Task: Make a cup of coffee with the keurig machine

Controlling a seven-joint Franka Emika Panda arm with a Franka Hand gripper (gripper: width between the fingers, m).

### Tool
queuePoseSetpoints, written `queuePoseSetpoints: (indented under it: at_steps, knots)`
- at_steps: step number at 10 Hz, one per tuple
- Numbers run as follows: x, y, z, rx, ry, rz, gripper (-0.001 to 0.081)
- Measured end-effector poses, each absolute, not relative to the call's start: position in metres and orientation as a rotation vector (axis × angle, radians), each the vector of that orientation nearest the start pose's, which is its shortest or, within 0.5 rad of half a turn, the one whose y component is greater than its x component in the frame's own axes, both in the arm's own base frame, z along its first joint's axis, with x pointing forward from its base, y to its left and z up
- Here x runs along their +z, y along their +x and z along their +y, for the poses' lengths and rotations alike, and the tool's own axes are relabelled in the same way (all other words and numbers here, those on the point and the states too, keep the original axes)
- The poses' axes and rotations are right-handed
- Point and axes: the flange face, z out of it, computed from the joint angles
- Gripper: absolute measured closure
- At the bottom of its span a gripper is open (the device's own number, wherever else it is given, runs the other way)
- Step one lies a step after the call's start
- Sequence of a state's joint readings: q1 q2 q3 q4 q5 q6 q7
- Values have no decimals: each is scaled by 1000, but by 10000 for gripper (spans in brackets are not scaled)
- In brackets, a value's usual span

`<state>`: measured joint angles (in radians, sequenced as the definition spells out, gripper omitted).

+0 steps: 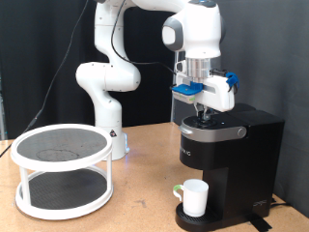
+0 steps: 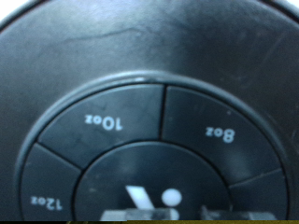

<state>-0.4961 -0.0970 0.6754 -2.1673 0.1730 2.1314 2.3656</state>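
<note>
Exterior view: the white arm [image 1: 106, 77] comes down from the top, and the gripper [image 1: 203, 116] sits right on the lid of the keurig machine [image 1: 227, 159], pointing straight down. Fingertips are at or touching the rounded top; I can't say which. A blue bracket [image 1: 186, 89] and a white camera block [image 1: 220, 94] are mounted on the hand just above the fingers. I can't tell the finger gap from here; they look close together, with nothing visible between them.

The machine stands at the exterior view's right on the wooden table [image 1: 145, 193], lid down. The cup [image 1: 195, 197] sits on the drip base under the spout, directly below the hand with the machine's head in between, so well apart from the fingers. A bit of green shows at the cup's left edge; I can't make out what it is. A white two-tier round rack [image 1: 63, 169] with dark mesh shelves stands at the exterior view's left, far from the hand.

Wrist view: the frame is filled by the machine's black top panel [image 2: 149, 37], very close. The ring of size buttons is visible: 10oz [image 2: 101, 121], 8oz [image 2: 220, 133], 12oz [image 2: 45, 200], around a centre button [image 2: 149, 182]. The labels read inverted. Pale blurred tips show at the frame edge by the centre button, probably the fingers, but it's too blurred to judge opening or contact.
</note>
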Motion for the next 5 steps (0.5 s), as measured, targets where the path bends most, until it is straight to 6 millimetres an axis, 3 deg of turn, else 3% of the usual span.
queuePoseSetpoints:
  at_steps: [5]
  knots:
    - [427, 516, 105, 125, -1287, 2796, 806]
